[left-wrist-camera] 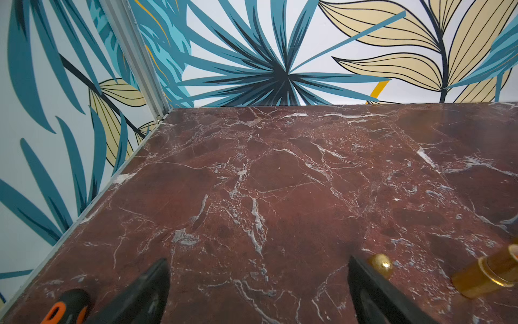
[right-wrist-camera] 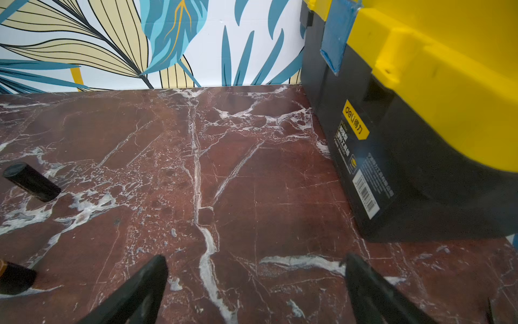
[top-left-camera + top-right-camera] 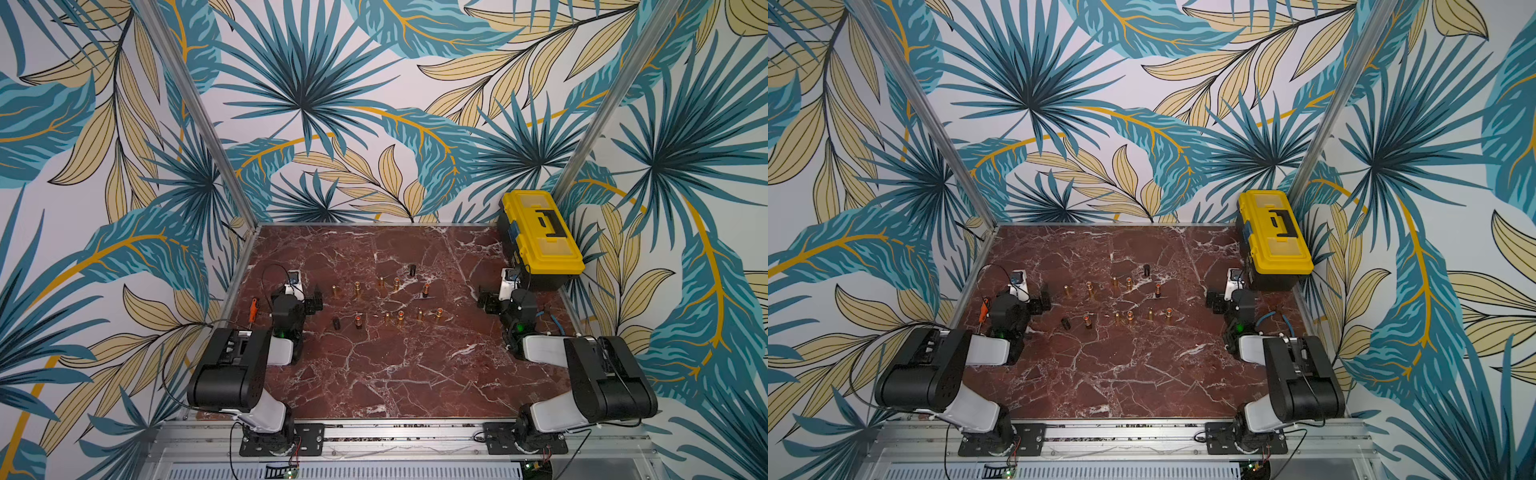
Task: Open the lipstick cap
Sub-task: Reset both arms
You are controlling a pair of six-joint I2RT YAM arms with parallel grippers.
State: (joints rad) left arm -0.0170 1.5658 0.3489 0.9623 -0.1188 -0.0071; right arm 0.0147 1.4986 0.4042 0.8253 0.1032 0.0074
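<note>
Several gold lipsticks point(image 3: 357, 289) stand in two rows mid-table in both top views; some show orange-red tips. A black tube point(image 3: 412, 270) stands behind the rows, also in the right wrist view as the black tube point(image 2: 30, 181); I cannot tell whether it is a cap alone. Another black tube point(image 3: 336, 323) lies at the near row's left end. My left gripper point(image 3: 316, 297) hovers open left of the far row, nothing between its fingers point(image 1: 151, 289); a gold lipstick point(image 1: 487, 272) stands just beside it. My right gripper point(image 3: 486, 301) is open and empty, right of the rows.
A yellow and black toolbox point(image 3: 540, 237) fills the back right corner, close beside my right gripper, seen as the toolbox point(image 2: 420, 112). An orange-handled tool point(image 3: 252, 309) lies by the left wall, near the left arm. Patterned walls close three sides of the marble table point(image 3: 395, 374).
</note>
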